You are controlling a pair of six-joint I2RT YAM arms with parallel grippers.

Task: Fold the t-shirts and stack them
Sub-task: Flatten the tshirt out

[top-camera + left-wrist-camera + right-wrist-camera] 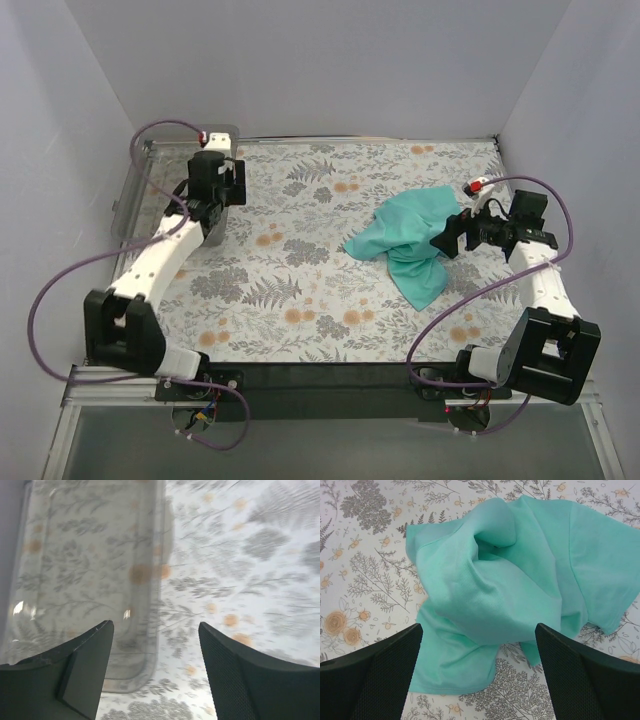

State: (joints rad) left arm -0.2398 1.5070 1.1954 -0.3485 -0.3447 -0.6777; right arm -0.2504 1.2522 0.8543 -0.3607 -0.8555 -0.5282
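A teal t-shirt [412,240] lies crumpled in a heap on the right half of the floral table. It fills the right wrist view [510,580], bunched with folds. My right gripper [447,238] hovers at the heap's right edge, open, its jaws wide apart above the cloth [479,645] and holding nothing. My left gripper [224,190] is at the far left of the table, far from the shirt, open and empty [156,645].
A clear plastic tray [90,580] lies on the table under the left gripper, near the far left corner. White walls enclose the table on three sides. Purple cables loop from both arms. The floral cloth [300,290] covers the table.
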